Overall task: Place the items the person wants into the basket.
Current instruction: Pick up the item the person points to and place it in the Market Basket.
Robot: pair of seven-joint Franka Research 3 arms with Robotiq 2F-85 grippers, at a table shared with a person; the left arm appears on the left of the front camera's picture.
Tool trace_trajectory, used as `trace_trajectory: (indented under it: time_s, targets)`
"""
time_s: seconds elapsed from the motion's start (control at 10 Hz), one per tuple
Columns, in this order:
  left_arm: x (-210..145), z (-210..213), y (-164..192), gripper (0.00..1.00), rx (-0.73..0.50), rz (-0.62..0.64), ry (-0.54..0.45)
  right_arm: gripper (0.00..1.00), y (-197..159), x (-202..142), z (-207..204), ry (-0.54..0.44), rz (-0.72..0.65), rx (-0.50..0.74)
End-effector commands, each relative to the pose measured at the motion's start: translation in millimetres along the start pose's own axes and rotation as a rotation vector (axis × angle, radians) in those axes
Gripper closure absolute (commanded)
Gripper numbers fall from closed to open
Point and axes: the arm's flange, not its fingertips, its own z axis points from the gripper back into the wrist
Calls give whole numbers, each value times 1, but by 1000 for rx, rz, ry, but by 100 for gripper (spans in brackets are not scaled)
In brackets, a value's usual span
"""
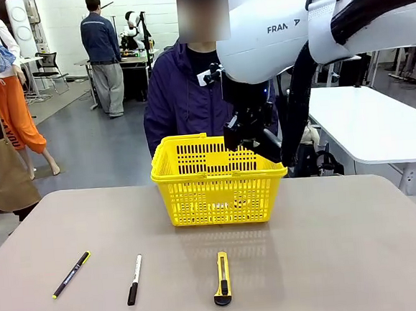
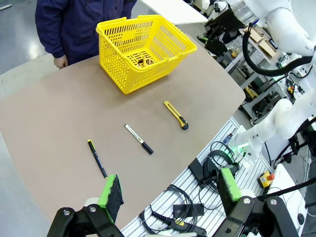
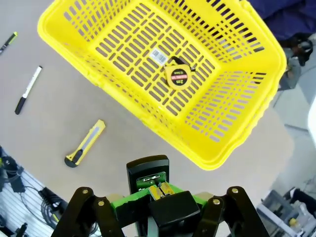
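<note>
The yellow basket [image 1: 209, 175] [image 2: 121, 79] [image 3: 237, 148] stands at the table's far middle, in front of the person [image 1: 180, 100]. A round yellow-and-black tape measure [image 3: 177, 75] lies on the basket's floor. My right gripper [image 1: 250, 129] [image 3: 159, 196] hangs over the basket's right rim, shut on a black stapler [image 3: 148, 174]. The slim black pen with a yellow end [image 1: 71, 274] [image 2: 97, 158] lies at the front left. High over the table's near edge, my left gripper [image 2: 170, 192] is open with nothing between its green pads.
A white marker with a black cap [image 1: 134, 279] [image 2: 138, 139] and a yellow utility knife [image 1: 223, 277] [image 2: 176, 115] lie on the front of the table. The person's hand [image 2: 60, 61] rests at the far edge. Cables hang below the near edge.
</note>
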Motion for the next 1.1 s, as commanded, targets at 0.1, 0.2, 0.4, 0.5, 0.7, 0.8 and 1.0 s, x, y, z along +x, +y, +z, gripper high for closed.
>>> trace_trajectory:
  time_s: [0.1,0.2,0.4,0.5,0.7,0.8,1.0]
  targets:
    - [0,1,2,0,-13,-13,-5,100,10,-14,9,-7,-4,-34]
    - [0,1,2,0,-13,-13,-5,100,10,-14,9,-7,-4,-34]
    - [0,1,2,0,-13,-13,-5,100,10,-14,9,-7,-4,-34]
    - [0,1,2,0,-13,-13,-5,100,10,-8,13,-12,11,-12]
    - [0,1,2,0,-13,-13,-5,100,-17,34,-4,0,184,42]
    - [0,1,2,0,-13,-13,-5,100,-27,53,-11,10,216,115]
    - [0,1,2,0,-13,-13,-5,100,-35,87,-30,-2,379,124]
